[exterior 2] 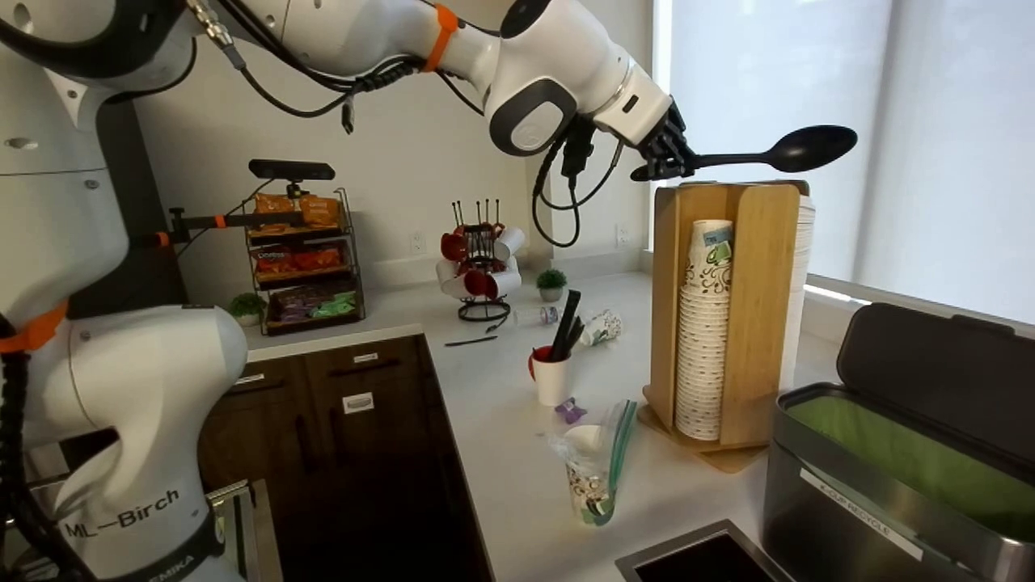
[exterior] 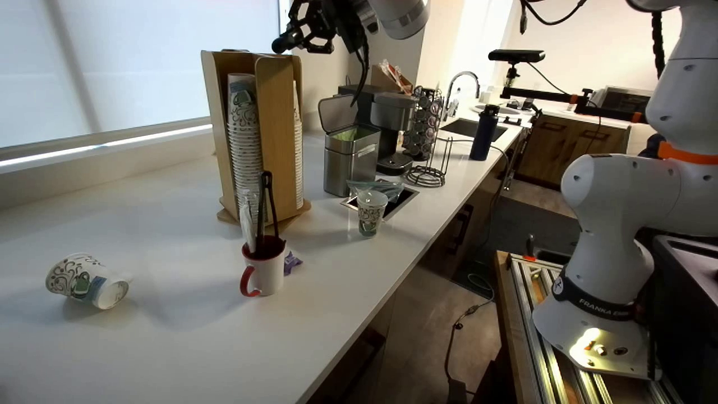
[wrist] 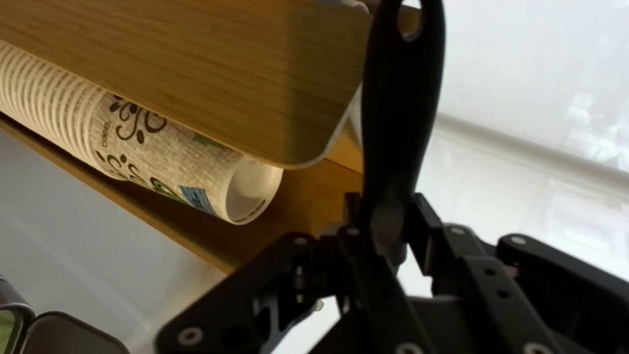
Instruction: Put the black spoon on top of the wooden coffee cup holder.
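One black spoon [exterior 2: 811, 149], oval-bowled, upper right in an exterior view; one gripper [exterior 2: 676, 166] clamped its handle; one wooden cup holder [exterior 2: 764, 315] stood below

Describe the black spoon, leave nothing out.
The black spoon looks like plastic, with a broad oval bowl, a narrow neck and a thicker handle pierced near its end. The pincer clasps the handle, bowl out one side, handle end out the other. It hangs nearly level above the wooden coffee cup holder; a gap shows between them in an exterior view, and only the pincer visibly touches it.
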`<action>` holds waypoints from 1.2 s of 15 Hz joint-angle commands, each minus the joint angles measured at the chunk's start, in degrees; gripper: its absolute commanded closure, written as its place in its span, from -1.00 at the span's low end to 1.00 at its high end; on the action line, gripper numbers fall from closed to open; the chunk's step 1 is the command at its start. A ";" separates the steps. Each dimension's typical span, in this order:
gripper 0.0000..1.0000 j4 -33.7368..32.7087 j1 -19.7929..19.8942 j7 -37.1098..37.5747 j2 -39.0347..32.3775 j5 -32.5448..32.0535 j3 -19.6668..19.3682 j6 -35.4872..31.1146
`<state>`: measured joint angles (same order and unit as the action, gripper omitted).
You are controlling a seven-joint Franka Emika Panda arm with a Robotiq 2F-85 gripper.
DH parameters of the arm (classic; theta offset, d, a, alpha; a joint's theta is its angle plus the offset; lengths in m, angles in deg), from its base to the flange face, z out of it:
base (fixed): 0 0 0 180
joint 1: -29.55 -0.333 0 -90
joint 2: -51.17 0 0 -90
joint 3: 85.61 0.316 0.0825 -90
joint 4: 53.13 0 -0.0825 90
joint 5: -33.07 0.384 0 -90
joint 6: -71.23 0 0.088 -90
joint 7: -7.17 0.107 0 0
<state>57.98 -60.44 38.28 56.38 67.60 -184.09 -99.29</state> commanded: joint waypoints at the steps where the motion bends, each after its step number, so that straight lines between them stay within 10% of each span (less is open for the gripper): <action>1: 0.87 -0.61 -3.78 4.64 1.16 -4.34 -4.51 0.99; 17: 0.87 -10.18 -26.49 15.05 12.39 -23.39 -24.39 2.36; 18: -0.02 -11.08 -27.98 15.85 12.72 -24.26 -25.97 2.82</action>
<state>50.77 -83.33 50.69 66.45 46.87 -205.42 -99.06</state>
